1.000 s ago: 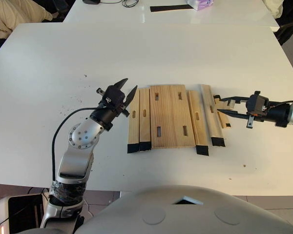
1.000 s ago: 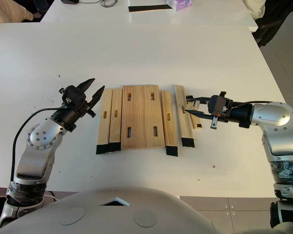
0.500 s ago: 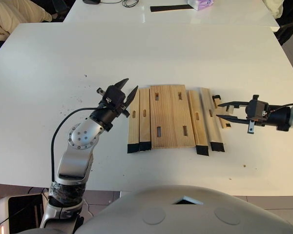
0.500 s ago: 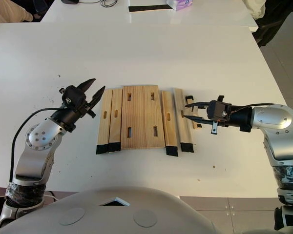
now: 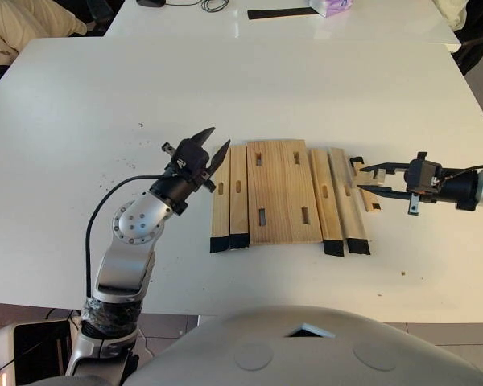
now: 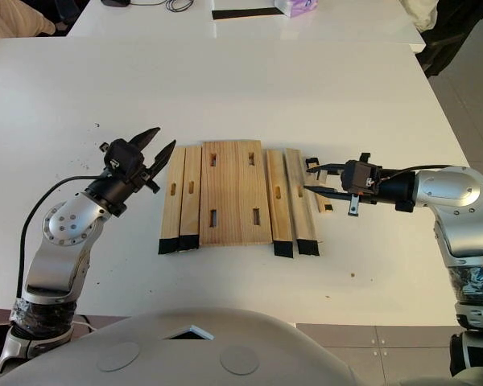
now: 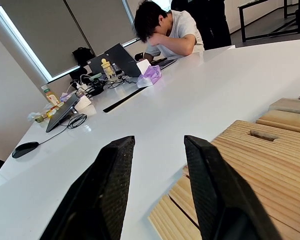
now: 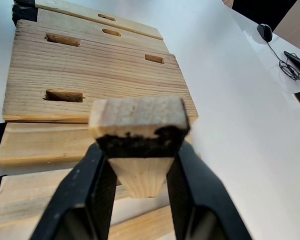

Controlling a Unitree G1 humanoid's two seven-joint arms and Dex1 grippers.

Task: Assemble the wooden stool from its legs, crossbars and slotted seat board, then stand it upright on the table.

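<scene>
We see the slotted seat board (image 5: 283, 193) lying flat in the middle of the white worktop (image 5: 105, 88), its four slots facing up. Two legs (image 5: 229, 197) lie side by side against its left edge, dark tips toward the near edge. Two more legs (image 5: 336, 203) lie just beside its right edge, the same way round. One short crossbar lies flat just right of these, slightly askew.

The left claw (image 5: 214, 140) hovers released just left of the leftmost leg. Its two dark fingers (image 7: 110, 190) are spread and point toward the far right, with nothing between them.

The right claw (image 5: 362, 178) reaches in from the right, low over this crossbar and pointing left at the outer right leg. Its fingers (image 8: 85, 200) are closed on the other crossbar. In the right wrist view a dark-banded crossbar end (image 8: 140, 175) sits between them.

On the next table, beyond the far edge, lie a black strip (image 5: 282, 14) and a purple box (image 5: 332, 6).
</scene>
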